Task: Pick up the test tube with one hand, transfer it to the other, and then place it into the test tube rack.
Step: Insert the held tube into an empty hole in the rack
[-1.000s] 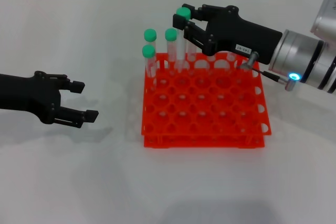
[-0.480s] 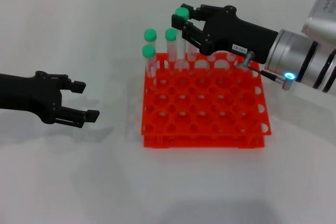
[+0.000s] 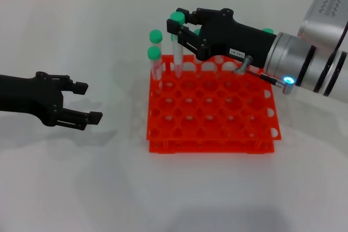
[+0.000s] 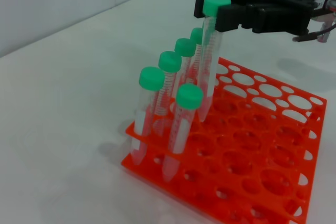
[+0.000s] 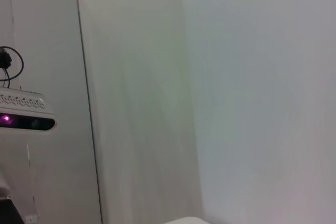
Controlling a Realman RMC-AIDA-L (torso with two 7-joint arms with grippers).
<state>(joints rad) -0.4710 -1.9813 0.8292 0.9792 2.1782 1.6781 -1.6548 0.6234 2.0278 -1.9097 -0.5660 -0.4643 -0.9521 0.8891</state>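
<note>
My right gripper (image 3: pixel 178 25), black with a white label, is shut on the green cap end of the test tube (image 3: pixel 177 52). It holds the tube nearly upright over the back left of the orange-red test tube rack (image 3: pixel 212 146). In the left wrist view the test tube (image 4: pixel 209 66) hangs from the right gripper (image 4: pixel 216 13) with its pointed tip down at the rack's (image 4: pixel 252 182) top tier; I cannot tell whether the tip is inside a hole. My left gripper (image 3: pixel 88 102) stands open and empty above the table, well left of the rack.
Several other green-capped tubes (image 3: pixel 155 61) (image 4: pixel 181 124) stand in the rack's back-left holes, close beside the held tube. The white table (image 3: pixel 109 177) spreads around the rack. The right wrist view shows a pale wall, a cabinet and a camera device with a cable.
My right gripper has carried the test tube leftwards and a little lower, closer to the tubes standing in the rack. The left arm has not moved.
</note>
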